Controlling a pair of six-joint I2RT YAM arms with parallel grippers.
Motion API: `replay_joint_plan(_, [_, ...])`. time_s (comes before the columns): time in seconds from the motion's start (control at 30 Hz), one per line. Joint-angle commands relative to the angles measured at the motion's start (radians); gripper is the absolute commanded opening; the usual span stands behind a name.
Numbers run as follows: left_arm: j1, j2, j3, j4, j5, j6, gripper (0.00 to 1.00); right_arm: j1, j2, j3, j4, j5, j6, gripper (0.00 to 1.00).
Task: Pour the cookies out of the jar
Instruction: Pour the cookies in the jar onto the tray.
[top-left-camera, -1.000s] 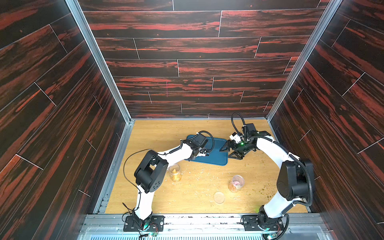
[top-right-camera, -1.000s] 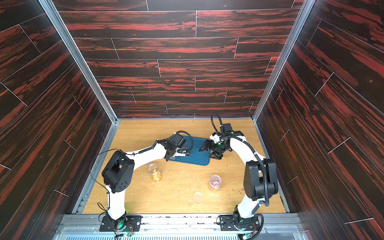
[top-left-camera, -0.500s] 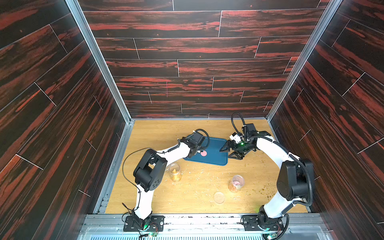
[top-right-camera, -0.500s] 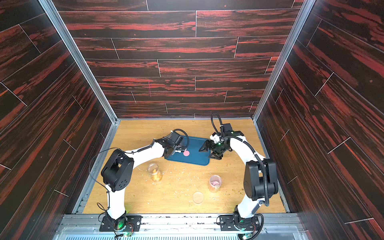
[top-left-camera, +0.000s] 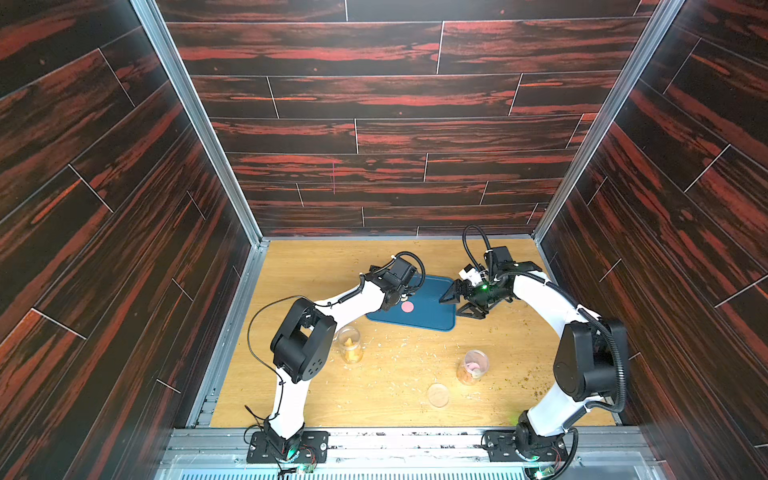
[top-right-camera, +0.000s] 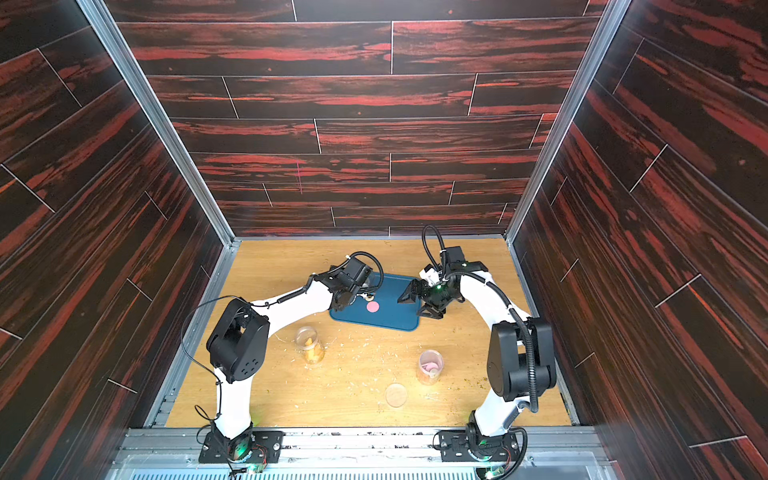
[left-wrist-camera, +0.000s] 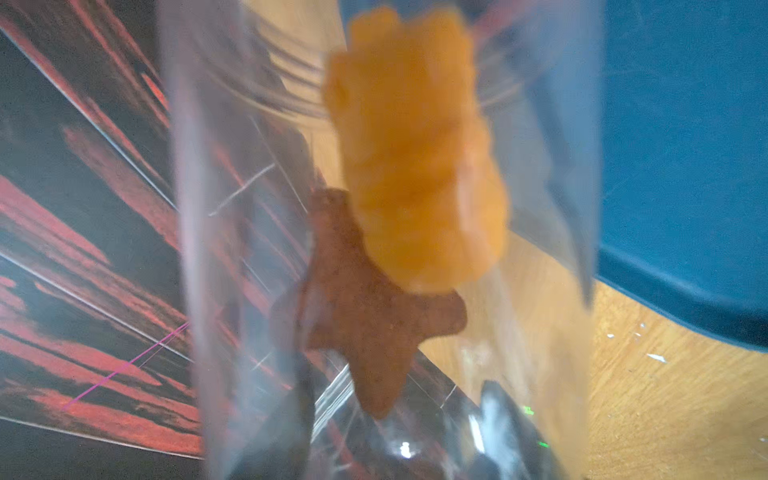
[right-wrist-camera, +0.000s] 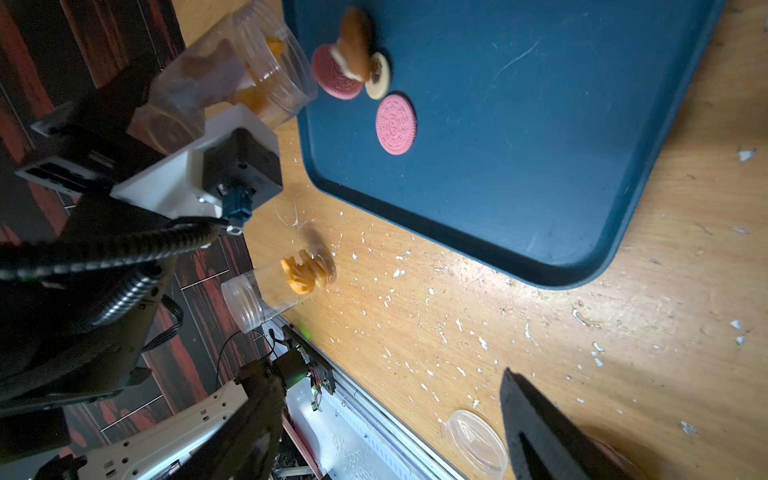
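Left claw (right-wrist-camera: 178, 91) clamped on the clear plastic jar (right-wrist-camera: 266, 70), which I see tipped mouth-first over one edge of the dark blue plastic tray (right-wrist-camera: 540, 124) on the wooden desk (right-wrist-camera: 498, 332). Some small flat cookies (right-wrist-camera: 396, 124), pink rounds among them, lie on the tray; an orange one and a brown star sit inside the jar. Right claw (top-left-camera: 450, 307) hangs at the tray's opposite edge, jaws apart, empty.

so on my wooden table (top-left-camera: 316, 257) there's a dark blue tray (top-left-camera: 430, 318) lying flat toward the back, a clear round lid (top-left-camera: 438, 395) well apart from it nearer the front, pale crumbs (top-left-camera: 405, 345) scattered between them, and dark red-streaked plank walls (top-left-camera: 374, 124) all round.
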Motion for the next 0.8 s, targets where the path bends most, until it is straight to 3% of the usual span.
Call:
replay_joint_plan(0.0, [-0.008,-0.034,-0.018,-0.064,0.026,0.032,0.0,-0.004,-0.017,0.005,-0.011,-0.013,-0.009,0.85])
replay_joint_plan(0.47, [-0.063,-0.116,-0.052,-0.12,0.063,0.066,0.0,-0.005,-0.004,0.001,0.018,-0.024,0.011,0.85])
replay_joint_plan(0.57, [-0.063,-0.114,-0.104,-0.102,0.026,0.085,0.0,-0.005,-0.014,-0.012,0.035,-0.032,0.021,0.85])
replay_joint_plan(0.77, [-0.065,-0.068,0.0,-0.129,0.033,0.048,0.0,-0.005,-0.026,-0.032,0.032,-0.037,0.01,0.85])
